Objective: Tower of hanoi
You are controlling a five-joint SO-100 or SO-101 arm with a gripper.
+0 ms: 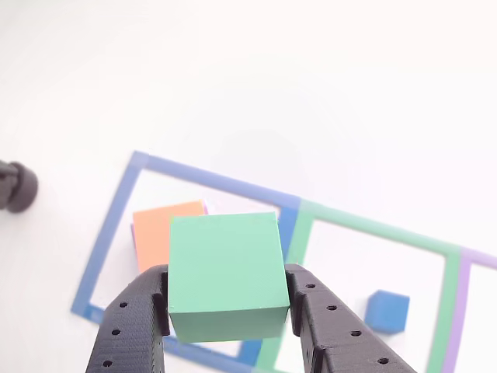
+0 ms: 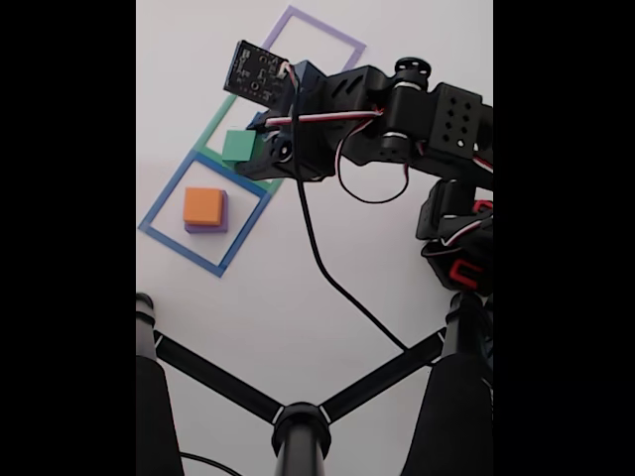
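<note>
Jaws (image 1: 229, 311) closed on green block (image 1: 225, 268), one black finger flat against each side face, low on the block. Block held clear of the counter (image 1: 311, 93), level, top face up. In the fixed view, same block (image 2: 238, 146) carried at the arm's tip, over the line between the blue and green outlines.

Handling, as judged: rigid, matte, likely light; flat parallel sides give a sure pinch, little slip expected. Best hold is mid-face on opposite sides, as now; a corner hold would let it twist.

Below and beyond the block, orange block (image 1: 159, 233) sitting on purple block (image 2: 205, 226), only a thin purple edge showing. Stack inside the blue outline (image 1: 116, 217), toward its left in the other view.

Blue block (image 1: 387, 311) alone inside the green outline (image 1: 446, 303), right of the jaws, well apart from the stack. Purple outline (image 2: 322, 30) farthest off; its contents can't be made out behind the arm.

Green goes on orange next, by the look of it: needs a square, centred set-down, orange top being only slightly larger.
</note>
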